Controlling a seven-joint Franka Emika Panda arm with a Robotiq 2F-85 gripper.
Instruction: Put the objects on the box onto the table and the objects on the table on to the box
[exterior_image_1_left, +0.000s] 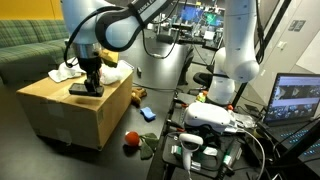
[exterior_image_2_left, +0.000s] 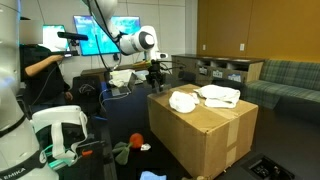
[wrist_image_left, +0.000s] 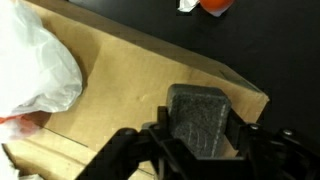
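Observation:
My gripper (wrist_image_left: 200, 150) is shut on a dark grey foam block (wrist_image_left: 200, 118), held at the top of the cardboard box (wrist_image_left: 120, 70) near its edge. In both exterior views the gripper (exterior_image_1_left: 90, 82) (exterior_image_2_left: 155, 80) stands over a corner of the box (exterior_image_1_left: 70, 115) (exterior_image_2_left: 210, 130). A white plastic bag (wrist_image_left: 35, 65) lies on the box beside the block. White cloths (exterior_image_2_left: 183, 100) (exterior_image_2_left: 218, 95) lie on the box top. A red ball (exterior_image_1_left: 131, 141) (wrist_image_left: 213, 5) and a blue object (exterior_image_1_left: 148, 113) lie on the dark surface below the box.
The base of my white robot arm (exterior_image_1_left: 235, 50) and a white device (exterior_image_1_left: 215, 118) stand beside the box. A laptop (exterior_image_1_left: 295, 100) and monitors (exterior_image_2_left: 90, 35) are lit. A green couch (exterior_image_1_left: 25, 45) stands behind. A green item (exterior_image_1_left: 150, 148) lies near the red ball.

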